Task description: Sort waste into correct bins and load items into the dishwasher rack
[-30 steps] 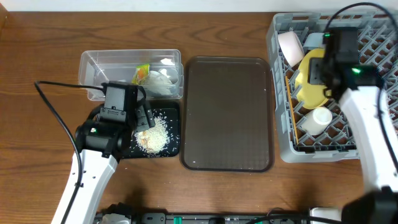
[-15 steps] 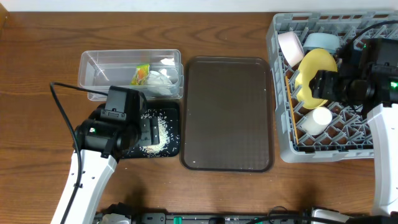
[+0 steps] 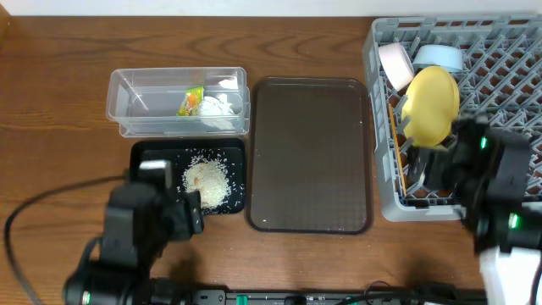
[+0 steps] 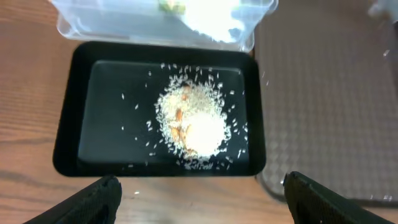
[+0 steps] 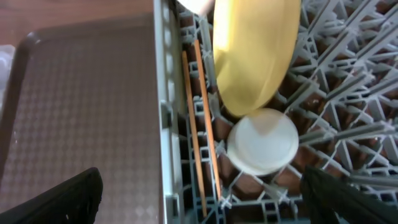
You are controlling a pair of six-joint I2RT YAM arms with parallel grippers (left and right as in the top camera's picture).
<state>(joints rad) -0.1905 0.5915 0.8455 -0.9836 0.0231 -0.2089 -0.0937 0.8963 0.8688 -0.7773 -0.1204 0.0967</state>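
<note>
A: Where is the trash?
B: You can see the rice (image 4: pixel 193 127) heaped in the black tray (image 4: pixel 71 112), on the left of the bench (image 3: pixel 51 169). The wrapper (image 3: pixel 191 102) and the tissue (image 3: pixel 218 108) lie in the clear tub (image 3: pixel 135 102), just on the tray's far side.
A: And the dishes?
B: The yellow plate (image 3: pixel 432 106), the cup (image 5: pixel 262 142) and the chopsticks (image 5: pixel 199 124) sit in the grey rack (image 3: pixel 377 127) on the right. Your left claw (image 4: pixel 202 186) and your right claw (image 5: pixel 199 186) are both spread wide and hold nothing.

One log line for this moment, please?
left fingers open; right fingers open; rice in black tray; wrapper, tissue in clear tub; plate, chopsticks in rack
</note>
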